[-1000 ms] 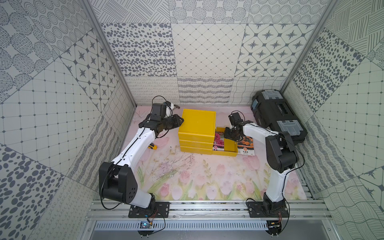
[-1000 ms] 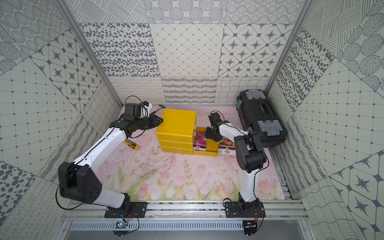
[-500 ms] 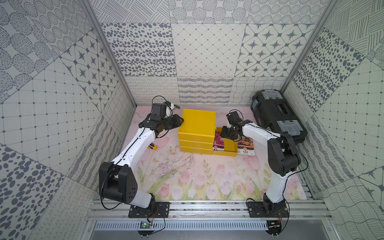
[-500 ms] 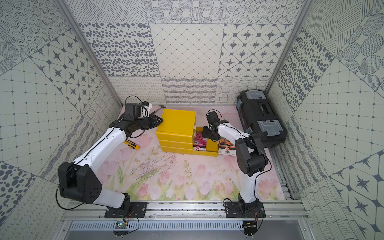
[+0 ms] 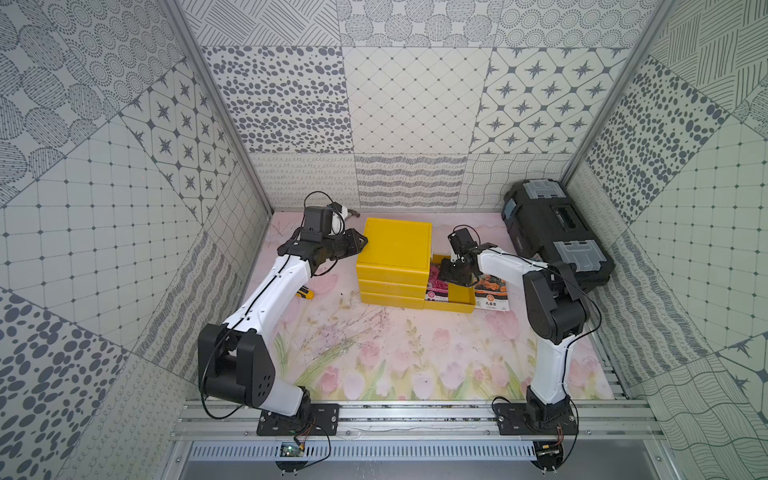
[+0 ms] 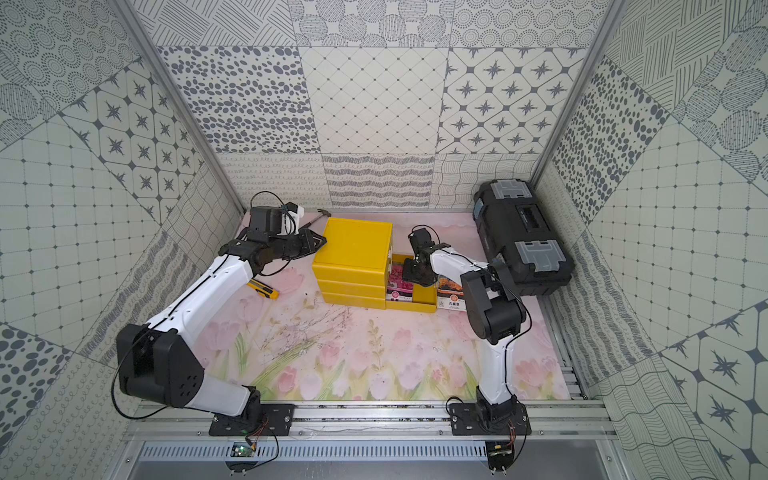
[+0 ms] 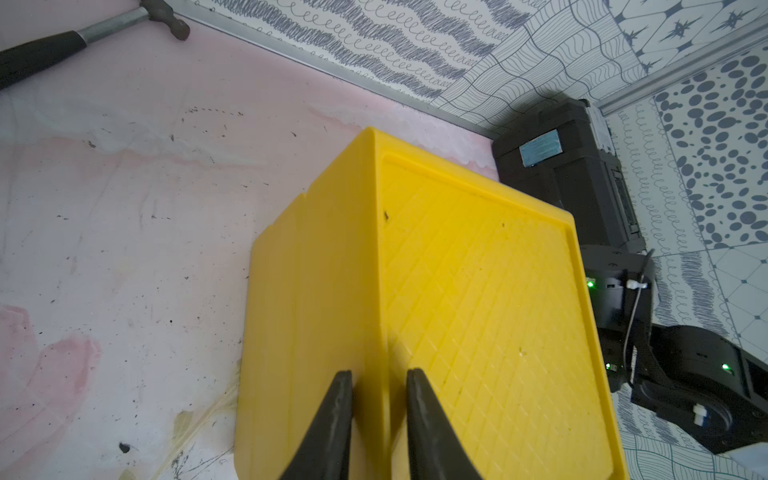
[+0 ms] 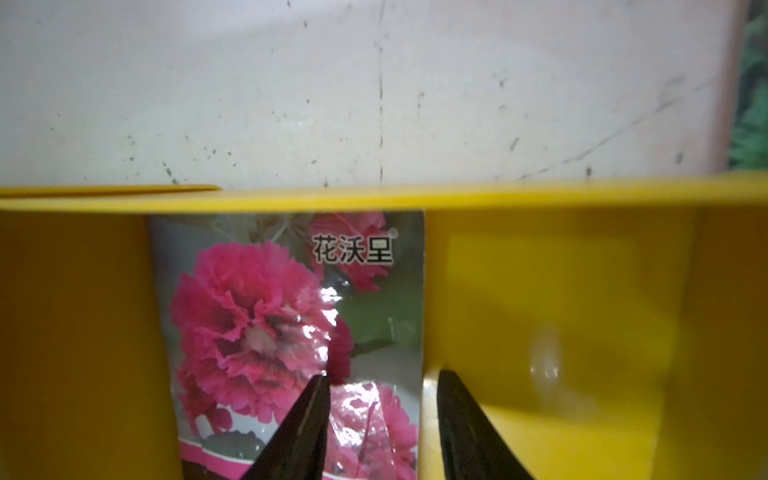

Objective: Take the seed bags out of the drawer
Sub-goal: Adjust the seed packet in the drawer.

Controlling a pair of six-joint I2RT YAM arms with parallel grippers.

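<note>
Yellow plastic fills much of both wrist views. At far left a hammer (image 7: 83, 39) is cut off at its handle. In a top view a utility knife (image 5: 306, 293) shows only partly from under the left arm.

The pink seed bag (image 5: 435, 283) lies inside the pulled-out drawer (image 5: 449, 306) of the cabinet (image 5: 395, 245), and the right tool (image 5: 457, 276) hides its far end. The orange seed bag (image 5: 493, 291) lies flat on the surface (image 5: 395, 353) just beside the drawer, with its far end under the right arm. A black toolbox (image 5: 557, 237) stands at far right.

The left tool (image 7: 380, 376) shows a narrow gap, its fingers astride the cabinet's top left edge; whether they pinch it cannot be told. The right tool reaches down into the drawer with its jaws moderately apart. One finger (image 8: 303, 428) is over the pink bag's face and the other is past the bag's edge, over bare drawer floor. The jaws are not closed on the bag.

Compared with a second ago, the left arm, the cabinet and both bags sit as they did. The right tool has shifted only a little above the drawer.
</note>
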